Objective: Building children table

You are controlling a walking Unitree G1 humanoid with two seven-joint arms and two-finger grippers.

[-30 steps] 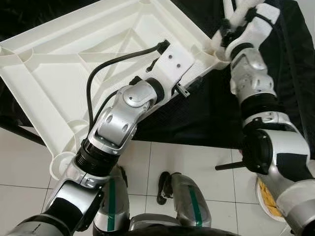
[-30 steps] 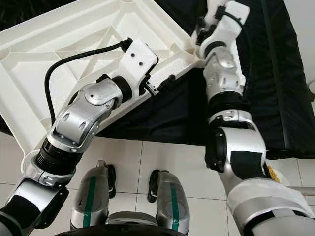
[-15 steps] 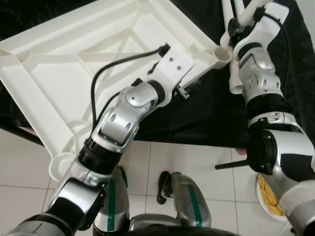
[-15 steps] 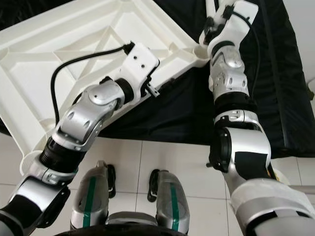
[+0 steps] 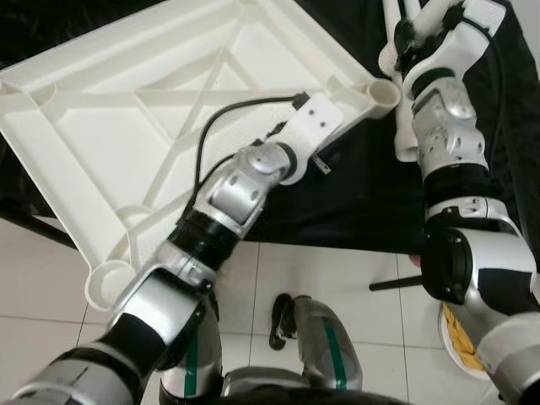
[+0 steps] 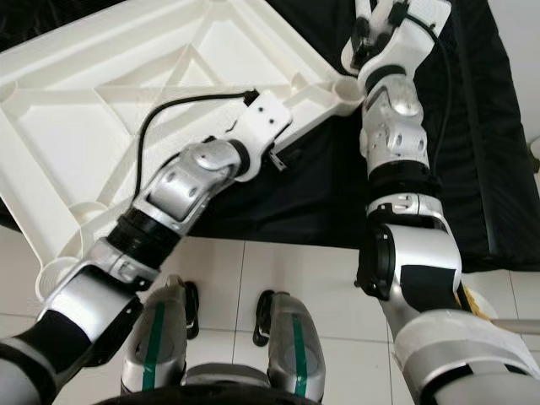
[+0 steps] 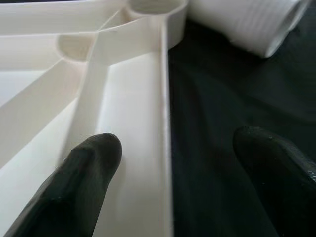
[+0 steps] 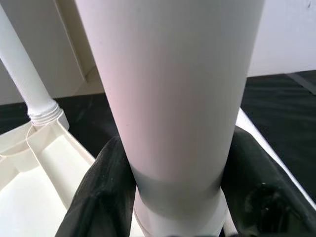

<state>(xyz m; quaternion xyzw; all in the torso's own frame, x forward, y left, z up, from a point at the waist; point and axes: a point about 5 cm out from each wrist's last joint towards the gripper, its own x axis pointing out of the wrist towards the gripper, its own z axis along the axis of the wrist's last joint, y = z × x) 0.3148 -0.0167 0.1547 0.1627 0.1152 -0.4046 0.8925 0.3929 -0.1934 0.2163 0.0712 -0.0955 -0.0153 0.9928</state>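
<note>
The white tabletop (image 5: 126, 126) lies upside down on a black cloth (image 5: 354, 194), ribbed underside up, with its near-left corner hanging out over the tiled floor (image 5: 321, 270). Each corner carries a round socket, and the one that matters now is the right corner socket (image 5: 384, 93), open and unfilled.

Just beyond and to the right of that socket, the right gripper (image 8: 168, 197) has its two black fingers (image 8: 101, 192) closed round a white table leg (image 8: 168, 89). The leg's long axis runs across the fingers. In the head views the leg end (image 5: 390, 57) sits just far of the socket, close but not yet seated. A second leg (image 8: 24, 84) already stands upright in a far corner socket.

The left gripper (image 7: 168, 163) straddles the tabletop's right rim (image 7: 164, 98) with jaws spread wide. One finger (image 7: 86, 177) sits inside the channel and the other over the cloth; they hold nothing.

The right arm is plainly the nearer to the socket. The coming move probably turns on bringing the leg's end over the socket and standing it upright, while the left gripper could steady the rim.
</note>
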